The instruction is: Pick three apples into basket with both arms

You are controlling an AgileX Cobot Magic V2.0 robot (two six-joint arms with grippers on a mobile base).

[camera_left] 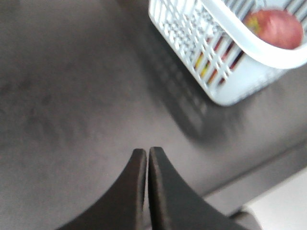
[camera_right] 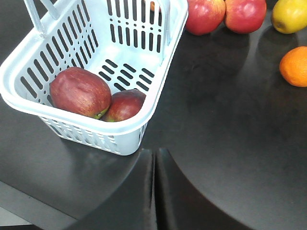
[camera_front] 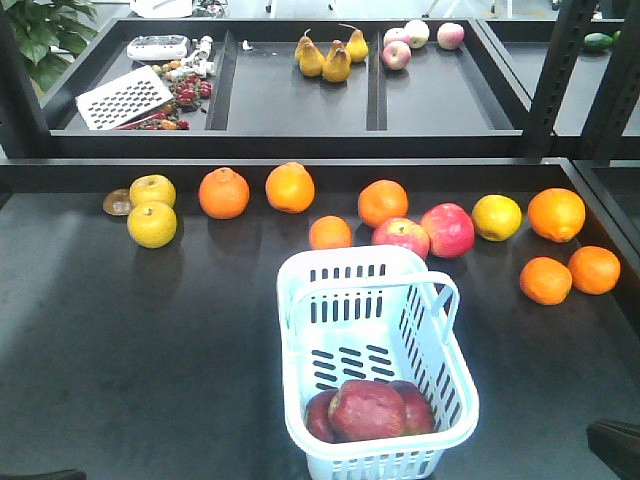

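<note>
The pale blue-white basket [camera_front: 452,360] stands on the dark table at front centre. Three dark red apples lie in its near end: one in front [camera_front: 367,408], one at the left [camera_front: 318,416], one at the right [camera_front: 420,410]. In the right wrist view the basket [camera_right: 160,76] holds two visible apples [camera_right: 79,92] [camera_right: 124,104]. My right gripper [camera_right: 155,150] is shut and empty, to the right of the basket's near end. My left gripper [camera_left: 146,149] is shut and empty over bare table, with the basket [camera_left: 235,88] and one apple [camera_left: 276,26] at the upper right.
Behind the basket lies a row of oranges [camera_front: 223,192], yellow apples [camera_front: 152,224] and two pinkish-red apples [camera_front: 448,229]. Two more oranges [camera_front: 546,280] lie at the right. A raised back shelf holds pears [camera_front: 336,62], more apples and a grater [camera_front: 124,97]. A dark arm part [camera_front: 615,445] is at bottom right.
</note>
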